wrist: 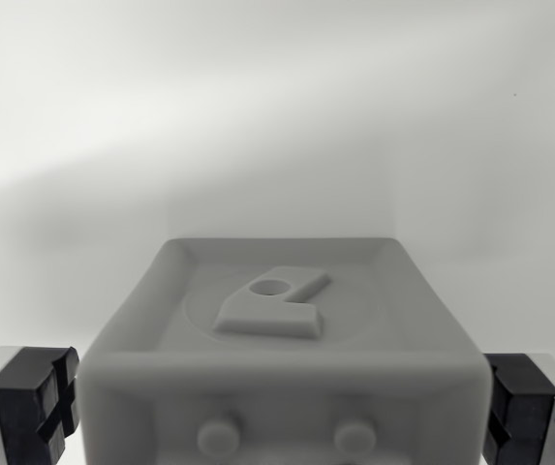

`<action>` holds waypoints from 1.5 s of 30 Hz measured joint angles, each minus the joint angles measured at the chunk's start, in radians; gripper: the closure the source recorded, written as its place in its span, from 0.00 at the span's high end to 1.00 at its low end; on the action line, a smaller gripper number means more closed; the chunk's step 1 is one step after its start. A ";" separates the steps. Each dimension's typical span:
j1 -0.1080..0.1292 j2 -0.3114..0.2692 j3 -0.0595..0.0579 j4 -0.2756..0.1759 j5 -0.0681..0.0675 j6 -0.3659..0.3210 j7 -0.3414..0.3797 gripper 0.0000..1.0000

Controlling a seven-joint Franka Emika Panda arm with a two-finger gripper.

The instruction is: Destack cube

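1 grey cube w/ 2 round studs, 2 dark tool pads.

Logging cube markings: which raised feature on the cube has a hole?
The angular relief on the cube top face: a round hole shows at its upper end. The two front studs are plain.
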 joint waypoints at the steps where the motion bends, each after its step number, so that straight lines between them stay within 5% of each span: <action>1: 0.000 0.000 0.000 0.000 0.000 0.000 0.000 1.00; 17: 0.000 -0.078 0.000 -0.021 0.000 -0.053 0.000 1.00; 45: 0.000 -0.355 -0.001 -0.049 0.000 -0.299 0.000 1.00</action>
